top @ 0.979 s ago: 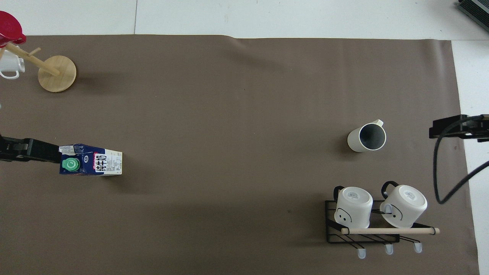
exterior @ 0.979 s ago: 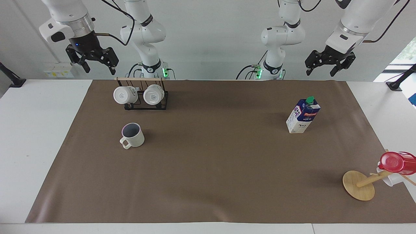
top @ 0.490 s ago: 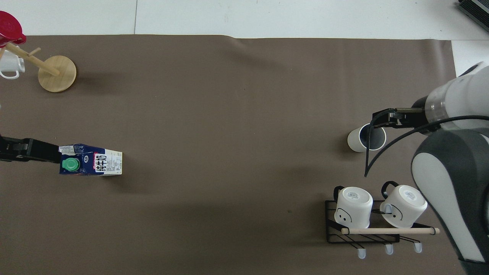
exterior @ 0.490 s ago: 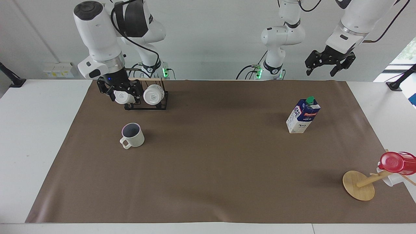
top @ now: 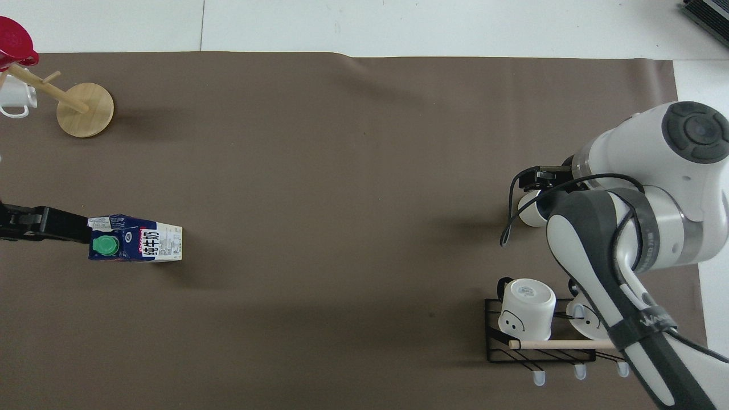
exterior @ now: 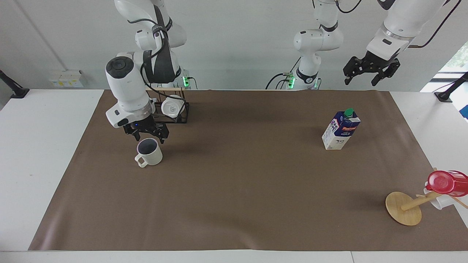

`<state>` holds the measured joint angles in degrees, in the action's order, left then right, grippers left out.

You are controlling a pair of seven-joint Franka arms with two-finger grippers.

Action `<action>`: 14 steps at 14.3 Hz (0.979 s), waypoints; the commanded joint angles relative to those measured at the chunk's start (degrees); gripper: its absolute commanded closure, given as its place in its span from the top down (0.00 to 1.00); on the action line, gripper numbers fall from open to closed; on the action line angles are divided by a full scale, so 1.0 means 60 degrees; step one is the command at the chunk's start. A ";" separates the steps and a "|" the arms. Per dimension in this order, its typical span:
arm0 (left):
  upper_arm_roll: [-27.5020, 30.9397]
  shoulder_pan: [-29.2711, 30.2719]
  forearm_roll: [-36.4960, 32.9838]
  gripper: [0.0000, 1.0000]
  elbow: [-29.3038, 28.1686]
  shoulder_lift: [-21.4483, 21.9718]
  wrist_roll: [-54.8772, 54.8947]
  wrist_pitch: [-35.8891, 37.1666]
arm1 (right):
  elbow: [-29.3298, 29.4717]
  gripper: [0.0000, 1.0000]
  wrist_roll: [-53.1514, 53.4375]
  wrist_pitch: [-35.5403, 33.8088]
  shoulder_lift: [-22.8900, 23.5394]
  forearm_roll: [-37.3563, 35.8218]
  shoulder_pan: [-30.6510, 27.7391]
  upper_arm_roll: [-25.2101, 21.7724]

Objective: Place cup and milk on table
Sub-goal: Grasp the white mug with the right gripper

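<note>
The tall blue-and-white milk carton with a green screw cap [top: 135, 245] bears the large Chinese characters 纯牛奶 on its white side; "MILK" under its red label [exterior: 341, 130]; the finer print is unreadable.

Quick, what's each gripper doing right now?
Right gripper: open, empty, just above the cup.
Left gripper: open, empty, waiting high above the milk carton.

Right claw [exterior: 148, 134] low and open; left claw [exterior: 371, 75] raised, open.
</note>
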<state>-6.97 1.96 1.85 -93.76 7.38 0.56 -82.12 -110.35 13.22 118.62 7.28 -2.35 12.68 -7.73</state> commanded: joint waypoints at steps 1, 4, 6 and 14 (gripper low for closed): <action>-0.0055 0.0141 0.0160 1.00 0.0173 0.0000 -0.0050 0.0224 | -0.0343 1.00 0.0154 0.0736 0.0178 0.0069 -0.0137 0.0059; -0.0040 0.0156 0.0160 1.00 0.0173 0.0000 -0.0035 0.0224 | -0.0489 1.00 0.0038 0.0840 0.0456 0.0069 -0.0092 0.0059; -0.0040 0.0142 0.0160 1.00 0.0173 0.0000 -0.0035 0.0224 | -0.0665 1.00 -0.0007 0.1030 0.0486 0.0069 -0.0093 0.0059; -0.0040 0.0142 0.0160 1.00 0.0173 0.0000 -0.0035 0.0224 | -0.0856 1.00 -0.0227 0.1631 0.1014 0.0069 -0.0181 0.0059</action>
<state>-6.89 1.97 1.85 -93.76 7.38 0.55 -82.11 -114.64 13.05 126.88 13.56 -2.35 12.31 -7.71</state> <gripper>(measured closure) 0.000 0.000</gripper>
